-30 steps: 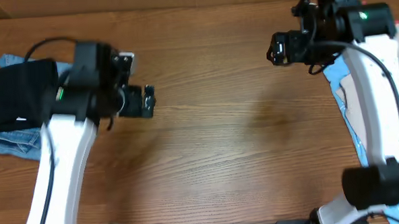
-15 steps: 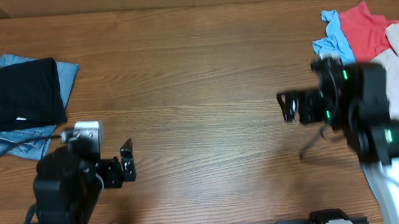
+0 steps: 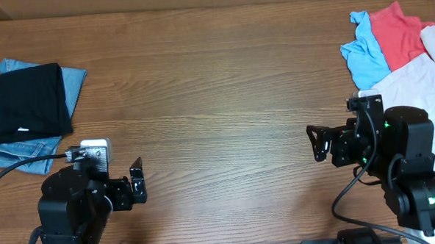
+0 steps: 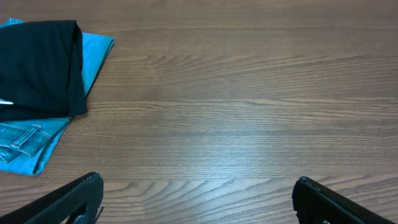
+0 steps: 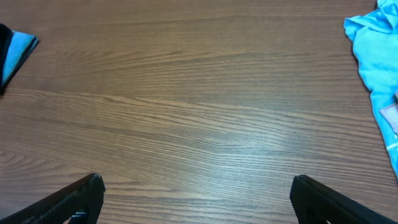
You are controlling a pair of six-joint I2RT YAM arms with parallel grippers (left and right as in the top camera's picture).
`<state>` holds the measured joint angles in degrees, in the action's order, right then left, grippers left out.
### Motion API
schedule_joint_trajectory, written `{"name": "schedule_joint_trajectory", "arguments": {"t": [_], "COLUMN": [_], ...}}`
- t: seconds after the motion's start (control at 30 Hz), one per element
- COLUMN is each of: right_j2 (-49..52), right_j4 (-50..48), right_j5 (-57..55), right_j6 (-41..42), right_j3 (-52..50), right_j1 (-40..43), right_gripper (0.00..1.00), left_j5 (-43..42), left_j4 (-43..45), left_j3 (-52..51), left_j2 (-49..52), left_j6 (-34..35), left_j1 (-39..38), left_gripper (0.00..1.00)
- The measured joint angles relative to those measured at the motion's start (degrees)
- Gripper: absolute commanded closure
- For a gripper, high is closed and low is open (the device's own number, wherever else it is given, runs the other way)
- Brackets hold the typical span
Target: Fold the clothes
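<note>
Black T-shirt [image 3: 29, 101], folded flat with a small white label [image 3: 23, 131] near its front edge, lying on folded blue denim jeans [image 3: 13, 149] at the far left of the wood-grain worktop [image 3: 223, 77]. Same spot as a second ago, but then partly hidden under the left arm and now fully uncovered.

Both arms drawn back toward the near edge since that frame. Left gripper [image 3: 138, 186] formerly out beside the stack, now at the near left and well apart from it. Right gripper [image 3: 318, 142] formerly up by the heap of garments at the far right, now nearer and apart from it. Over the last half second, hardly any shift on the left and a further move toward the near edge on the right.

Uncovered by that retreat, at the far right: a crumpled light blue garment [image 3: 365, 53], a red garment [image 3: 397, 27] touching it, and a white garment [image 3: 414, 84] spreading nearer than both, its near part under the right arm.

Left jaws spread wide, dark left fingers [image 4: 71, 199] at the bottom corners of the left wrist view, bare worktop between them, holding nothing. Right jaws likewise wide, right fingers [image 5: 326, 199] far apart over bare wood, holding nothing, touching no cloth.
</note>
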<state>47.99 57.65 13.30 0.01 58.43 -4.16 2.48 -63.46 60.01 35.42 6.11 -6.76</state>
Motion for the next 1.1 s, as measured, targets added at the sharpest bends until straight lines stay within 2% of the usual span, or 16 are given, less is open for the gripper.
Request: {"name": "schedule_joint_trajectory", "arguments": {"t": [0.6,0.8,1.1], "right_j2": [9.73,4.42,-21.73], "right_j4": [-1.29,-15.28,-45.05], "right_j5": [0.00,-0.37,-0.66], "right_j6": [-0.09,-3.91,-7.21], "right_j3": [-0.46,-6.21,-36.04], "right_j1": [0.02,0.00,0.02], "right_gripper": [0.00,0.00,0.00], "left_j5": [0.00,0.15,0.26], "left_j4": [0.00,-0.17,-1.29], "left_j3": [0.00,-0.02,-0.24], "left_j2": [-0.02,-0.02,0.00], "left_j6": [0.00,0.00,0.00], "left_j1": [-0.02,0.00,-0.02], "left_gripper": [0.00,0.00,0.00]}}
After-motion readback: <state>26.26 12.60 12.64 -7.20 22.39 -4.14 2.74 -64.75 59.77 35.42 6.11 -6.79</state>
